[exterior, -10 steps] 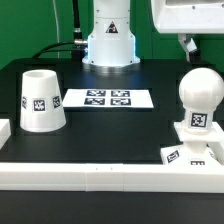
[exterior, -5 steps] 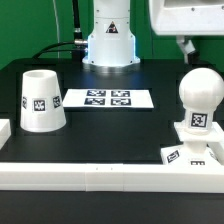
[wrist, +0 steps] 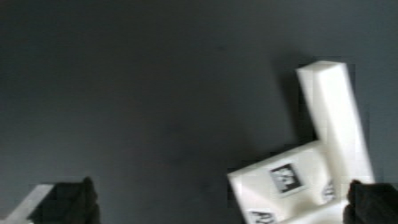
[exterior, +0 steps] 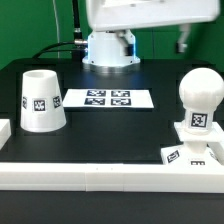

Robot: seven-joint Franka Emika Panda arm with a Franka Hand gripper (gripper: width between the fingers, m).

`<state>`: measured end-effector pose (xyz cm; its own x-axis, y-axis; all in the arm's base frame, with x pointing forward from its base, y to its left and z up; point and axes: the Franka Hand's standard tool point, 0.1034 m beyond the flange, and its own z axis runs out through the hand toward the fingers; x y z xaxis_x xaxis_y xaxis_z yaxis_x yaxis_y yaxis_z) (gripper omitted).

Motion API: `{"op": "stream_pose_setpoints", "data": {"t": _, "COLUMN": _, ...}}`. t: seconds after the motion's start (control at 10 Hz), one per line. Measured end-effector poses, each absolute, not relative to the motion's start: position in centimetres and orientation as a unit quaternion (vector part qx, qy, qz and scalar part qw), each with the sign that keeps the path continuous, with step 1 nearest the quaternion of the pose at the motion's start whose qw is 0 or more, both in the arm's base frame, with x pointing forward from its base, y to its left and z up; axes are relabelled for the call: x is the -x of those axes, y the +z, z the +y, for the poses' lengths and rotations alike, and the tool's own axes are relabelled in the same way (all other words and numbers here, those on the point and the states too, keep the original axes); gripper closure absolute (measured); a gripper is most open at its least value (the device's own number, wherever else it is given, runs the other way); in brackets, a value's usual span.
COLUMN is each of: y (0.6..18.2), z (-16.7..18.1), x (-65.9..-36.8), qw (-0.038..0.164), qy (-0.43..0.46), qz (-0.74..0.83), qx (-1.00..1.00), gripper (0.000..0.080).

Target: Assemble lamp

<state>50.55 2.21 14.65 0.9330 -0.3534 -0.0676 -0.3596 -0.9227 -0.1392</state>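
The white tapered shade (exterior: 42,100) stands on the black table at the exterior view's left. The rounded bulb (exterior: 200,95) stands on the flat square base (exterior: 190,153) at the exterior view's right, by the front rail. My gripper (exterior: 181,42) hangs high above the back right, with both fingers in full view. In the wrist view the gripper (wrist: 217,205) is open and empty, with its dark fingers (wrist: 64,203) far apart. A tagged corner of the base (wrist: 285,180) lies between them, far below.
The marker board (exterior: 108,98) lies flat at the middle back. Long white border rails run along the front (exterior: 100,176) and show beside the base in the wrist view (wrist: 331,100). The arm's pedestal (exterior: 108,48) stands behind the marker board.
The arm's white body has swung toward the exterior view's left and now fills much more of the top of that view. The lamp parts have not moved.
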Motion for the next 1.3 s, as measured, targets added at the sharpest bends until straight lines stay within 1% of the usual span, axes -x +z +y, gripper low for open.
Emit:
{"op": "stream_pose_setpoints", "data": {"t": 0.1, "y": 14.7, "z": 1.0, "x": -50.5, "qw": 0.074, "qy": 0.021, "qz": 0.192, "qx": 0.978, "gripper": 0.0101}}
{"op": "stream_pose_setpoints", "data": {"t": 0.6, "y": 14.6, "z": 1.3, "x": -50.5, "qw": 0.074, "qy": 0.022, "qz": 0.189, "qx": 0.979, "gripper": 0.0101}}
{"op": "stream_pose_setpoints", "data": {"t": 0.7, "y": 14.5, "z": 0.9, "x": -50.0, "qw": 0.074, "qy": 0.02, "qz": 0.155, "qx": 0.985, "gripper": 0.0101}}
{"op": "stream_pose_setpoints", "data": {"t": 0.8, "y": 14.2, "z": -0.8, "x": -48.5, "qw": 0.074, "qy": 0.023, "qz": 0.119, "qx": 0.99, "gripper": 0.0101}}
{"op": "stream_pose_setpoints", "data": {"t": 1.0, "y": 14.4, "z": -3.8, "x": -46.7, "qw": 0.074, "qy": 0.022, "qz": 0.101, "qx": 0.992, "gripper": 0.0101}}
{"op": "stream_pose_setpoints", "data": {"t": 1.1, "y": 14.3, "z": -4.9, "x": -46.3, "qw": 0.074, "qy": 0.02, "qz": 0.084, "qx": 0.994, "gripper": 0.0101}}
{"op": "stream_pose_setpoints", "data": {"t": 1.3, "y": 14.4, "z": -8.5, "x": -45.8, "qw": 0.073, "qy": 0.013, "qz": 0.06, "qx": 0.995, "gripper": 0.0101}}
